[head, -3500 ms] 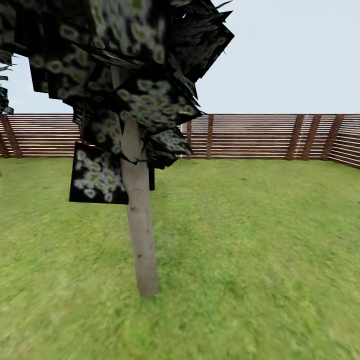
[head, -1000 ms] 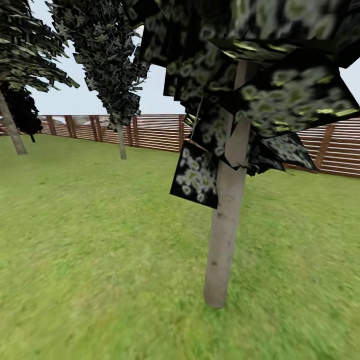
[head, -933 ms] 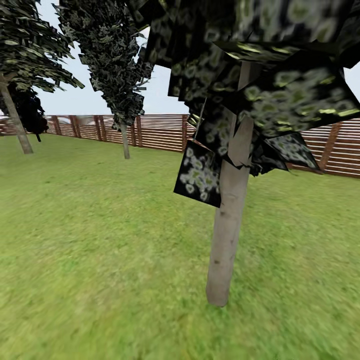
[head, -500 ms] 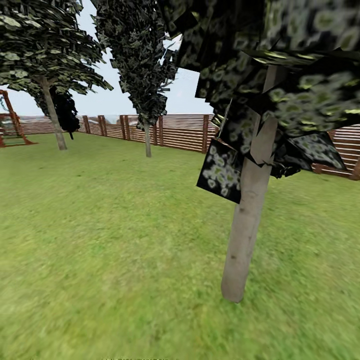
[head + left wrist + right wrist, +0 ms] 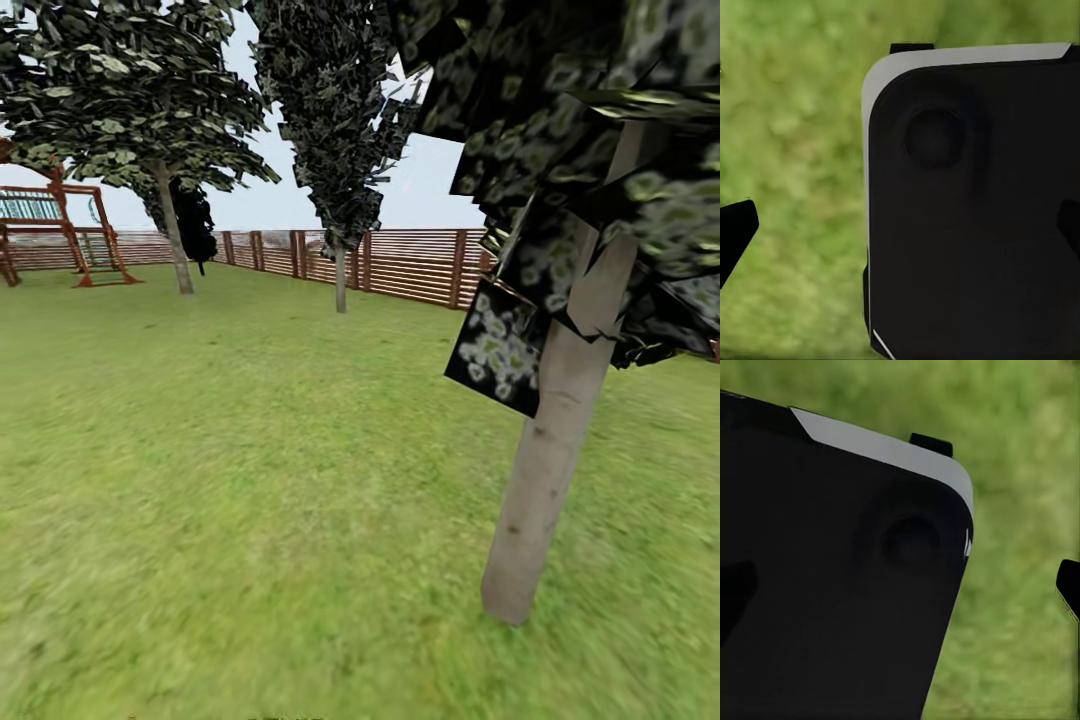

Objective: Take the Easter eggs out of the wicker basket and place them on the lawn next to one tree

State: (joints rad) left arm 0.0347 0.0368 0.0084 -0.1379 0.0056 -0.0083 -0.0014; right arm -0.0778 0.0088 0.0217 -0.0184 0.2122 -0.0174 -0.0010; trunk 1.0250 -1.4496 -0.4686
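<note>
A: The three Easter eggs and the wicker basket were nowhere on the stretch of lawn (image 5: 250, 480) the head camera took in, so where they sat could not be told. At far left stood the wooden play tower (image 5: 60, 230), then a broad-canopied tree (image 5: 172, 235) beside an almost black one (image 5: 195, 225), then a narrow dark columnar tree (image 5: 340, 150) before the fence (image 5: 400, 265).

B: And the near trunk (image 5: 555, 450) at right?

A: Close, leaning a little, with dark leaf slabs hanging low. I judged that the first risk: a base rolling or turning there could clip the trunk or foliage.

B: The arms?

A: The left wrist view showed a dark tip of the left fingers (image 5: 735, 232) at each side, well apart, nothing between them but the robot's black, white-edged body panel (image 5: 967, 202) and grass. The right fingers (image 5: 1069, 589) looked the same: parted, empty.

B: Other dangers?

A: Picking the wrong tree later, I'd guess, or splitting the eggs between two trees. With no basket in sight, a search could also wander towards the fence.
</note>
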